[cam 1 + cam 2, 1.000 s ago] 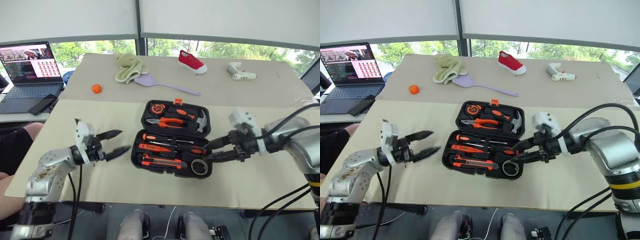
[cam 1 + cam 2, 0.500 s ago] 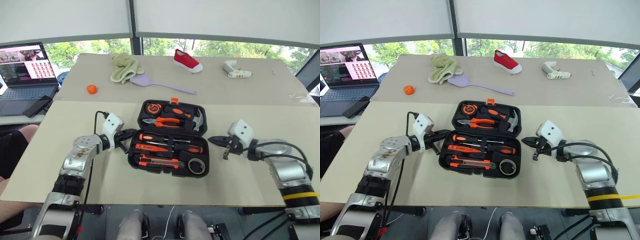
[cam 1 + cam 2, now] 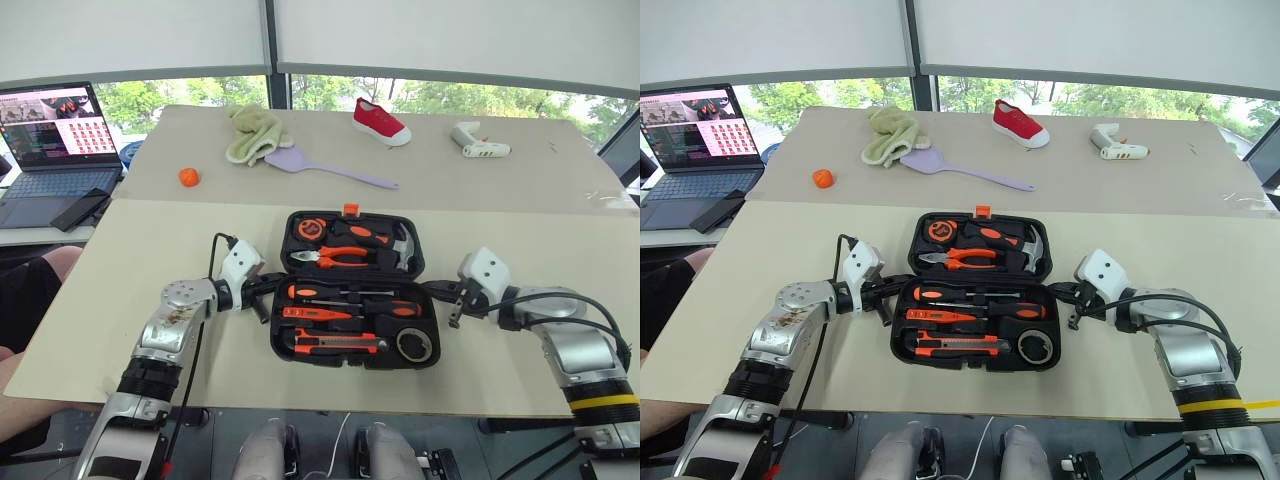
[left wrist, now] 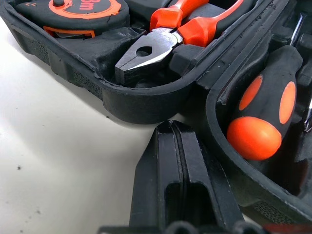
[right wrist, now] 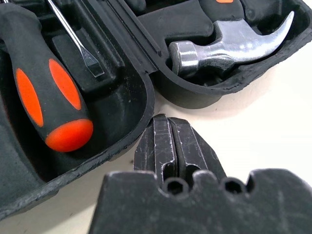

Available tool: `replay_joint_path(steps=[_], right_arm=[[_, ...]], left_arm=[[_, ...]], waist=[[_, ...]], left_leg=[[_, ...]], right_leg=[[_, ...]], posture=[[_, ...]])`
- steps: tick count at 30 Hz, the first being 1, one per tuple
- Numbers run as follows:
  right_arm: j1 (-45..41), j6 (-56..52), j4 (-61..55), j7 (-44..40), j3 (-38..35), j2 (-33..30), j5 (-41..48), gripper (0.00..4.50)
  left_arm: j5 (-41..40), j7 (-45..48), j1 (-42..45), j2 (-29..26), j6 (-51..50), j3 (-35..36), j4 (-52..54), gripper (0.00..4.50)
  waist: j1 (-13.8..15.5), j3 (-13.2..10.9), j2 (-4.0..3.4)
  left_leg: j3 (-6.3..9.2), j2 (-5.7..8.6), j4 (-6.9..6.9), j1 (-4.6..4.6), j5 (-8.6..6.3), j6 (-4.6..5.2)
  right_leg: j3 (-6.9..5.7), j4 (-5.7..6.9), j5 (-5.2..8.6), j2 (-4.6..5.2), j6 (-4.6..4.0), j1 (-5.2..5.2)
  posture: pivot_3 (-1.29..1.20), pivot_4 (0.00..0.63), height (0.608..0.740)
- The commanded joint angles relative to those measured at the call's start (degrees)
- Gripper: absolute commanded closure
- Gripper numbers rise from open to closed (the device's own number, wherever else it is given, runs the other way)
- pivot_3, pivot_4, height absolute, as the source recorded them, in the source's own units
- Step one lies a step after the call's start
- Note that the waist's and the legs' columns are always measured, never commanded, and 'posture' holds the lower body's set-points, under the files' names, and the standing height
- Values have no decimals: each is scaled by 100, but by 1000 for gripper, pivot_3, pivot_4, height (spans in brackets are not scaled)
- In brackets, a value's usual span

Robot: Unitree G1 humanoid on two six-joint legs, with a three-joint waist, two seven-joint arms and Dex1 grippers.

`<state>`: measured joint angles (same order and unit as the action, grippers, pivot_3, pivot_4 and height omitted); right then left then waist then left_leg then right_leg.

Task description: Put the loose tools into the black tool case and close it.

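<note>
Now — black tool case point(image 3: 352, 288) open between both hands | fingers point(image 4: 171, 161) pressed together, empty — tips at hinge ends

Office/lab: laptop point(image 3: 52, 135) on side desk, window blinds point(image 3: 400, 35), big worktable point(image 3: 560, 230) w/ odd props.

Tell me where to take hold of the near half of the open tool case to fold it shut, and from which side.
Grip the near half of the black tool case by its two short end walls, one claw from each side. It lies flat and open, hinged along the middle seam, so lifting both ends should swing it evenly. The left claw and right claw, both shut, sit by those ends near the hinge.
</note>
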<state>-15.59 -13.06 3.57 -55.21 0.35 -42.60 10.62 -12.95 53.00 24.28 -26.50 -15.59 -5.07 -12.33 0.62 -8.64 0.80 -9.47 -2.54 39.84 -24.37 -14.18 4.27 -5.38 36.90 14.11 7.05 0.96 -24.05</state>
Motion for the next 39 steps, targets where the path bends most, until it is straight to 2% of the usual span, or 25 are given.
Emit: replay_joint_path(steps=[1, 3, 4, 5, 6, 7, 8, 9, 10, 14, 17, 22, 31, 33, 37, 39], right_arm=[[64, -171, -244, -84, -273, -115, 253, 4500], [11, -534, -299, -48, -447, -137, 454, 4500], [-116, -1011, -345, -7, -610, -188, 676, 4500], [-233, -1350, -410, -108, -719, -261, 908, 3911], [-384, -1560, -427, -61, -847, -264, 1056, 3652], [-583, -1920, -438, -74, -925, -310, 1247, 3465], [-753, -2260, -458, -123, -930, -392, 1390, 2988], [-912, -2603, -466, -160, -901, -474, 1494, 2754], [-1091, -3019, -469, -127, -812, -582, 1530, 2311], [-2042, -4019, -35, 257, 72, -871, 871, 1009], [-2969, -4753, 712, 318, 358, -584, 920, 69], [-3755, -4540, 1885, 492, 659, -123, 587, 69], [-4129, -4051, 3008, 735, 800, 417, 78, 69], [-4153, -4018, 3129, 712, 805, 478, 40, 579], [-4172, -4149, 3201, 628, 917, 509, -46, 1693], [-4220, -4297, 3266, 638, 908, 535, -44, 2463]], left_arm=[[-284, 12, -38, 16, -77, 219, 409, 4458], [-236, -129, -40, -111, -250, 324, 480, 3953], [-177, -186, 13, -361, -747, 360, 556, 3857], [-142, -175, 52, -624, -1174, 389, 649, 3408], [-248, -123, 90, -814, -1556, 471, 742, 2978], [-472, 28, 159, -999, -1935, 575, 831, 2741], [-691, 139, 231, -1123, -2253, 658, 917, 2172], [-805, 180, 325, -1208, -2482, 696, 949, 1952], [-886, 181, 472, -1245, -2695, 718, 924, 1433], [-909, -111, 1287, -1060, -3346, 651, 437, 45], [-719, -585, 1927, -639, -3591, 543, -171, 0], [-281, -1167, 2371, -131, -3268, 328, -918, 0], [-155, -1625, 2629, 277, -2828, 499, -1658, 0], [-155, -1683, 2662, 328, -2803, 560, -1779, 0], [-153, -1652, 2704, 350, -2876, 570, -1849, 1022], [-196, -1608, 2736, 354, -2939, 587, -1878, 1790]], waist=[[-1, 0, 0], [-3, 0, 0], [-4, -1, 1], [-11, -1, 2], [-25, -2, 1], [-54, -2, 1], [-78, -2, 0], [-89, -3, 0], [-100, -3, 0], [-54, -3, 0], [-57, -4, 2], [-86, -4, 3], [-144, -5, 3], [-133, -4, 3], [-131, -4, 3], [-138, -4, 3]], left_leg=[[2, 0, 0, 0, 0, 0], [1, 0, 0, 0, 0, 0], [1, 0, 1, 1, 0, 1], [3, 0, 1, 1, 0, 1], [3, -2, 3, 0, 0, 1], [3, -2, 2, 0, 0, 1], [4, -4, 1, 2, 0, 0], [5, -6, 0, 2, 0, 0], [6, -7, -2, 3, 0, 0], [9, -3, 2, 4, 0, 2], [6, 3, 3, -3, 2, 5], [-2, 5, 2, -6, 6, 2], [-9, 4, 2, -20, 9, -2], [-8, 3, 2, -19, 10, -3], [-6, 3, 10, -15, 11, -3], [-7, 3, 12, -11, 12, -3]], right_leg=[[0, 0, 0, 1, 0, 1], [1, 1, 0, 1, 0, 0], [1, 3, 0, 1, -1, 0], [1, 6, -1, 1, -1, 0], [1, 10, -1, 1, -2, -2], [3, 13, -2, 1, -3, -6], [5, 16, -2, 0, -4, -8], [5, 18, -3, -2, -5, -10], [5, 17, -3, -2, -6, -9], [1, 17, -4, 2, -7, -2], [2, 19, -4, 3, -7, -8], [3, 18, -4, -1, -6, -12], [-1, 21, -3, -3, -5, -21], [-2, 21, -4, -3, -5, -20], [-4, 20, -4, 0, -5, -13], [-2, 22, -4, 1, -5, -12]], posture=[[0, 150, 740], [0, 150, 740], [0, 150, 740], [0, 150, 740], [0, 150, 740], [0, 150, 740], [0, 150, 740], [0, 150, 740], [0, 150, 740], [0, 150, 740], [0, 150, 740], [0, 150, 740], [0, 150, 740], [0, 150, 740], [0, 150, 740], [0, 150, 740]])
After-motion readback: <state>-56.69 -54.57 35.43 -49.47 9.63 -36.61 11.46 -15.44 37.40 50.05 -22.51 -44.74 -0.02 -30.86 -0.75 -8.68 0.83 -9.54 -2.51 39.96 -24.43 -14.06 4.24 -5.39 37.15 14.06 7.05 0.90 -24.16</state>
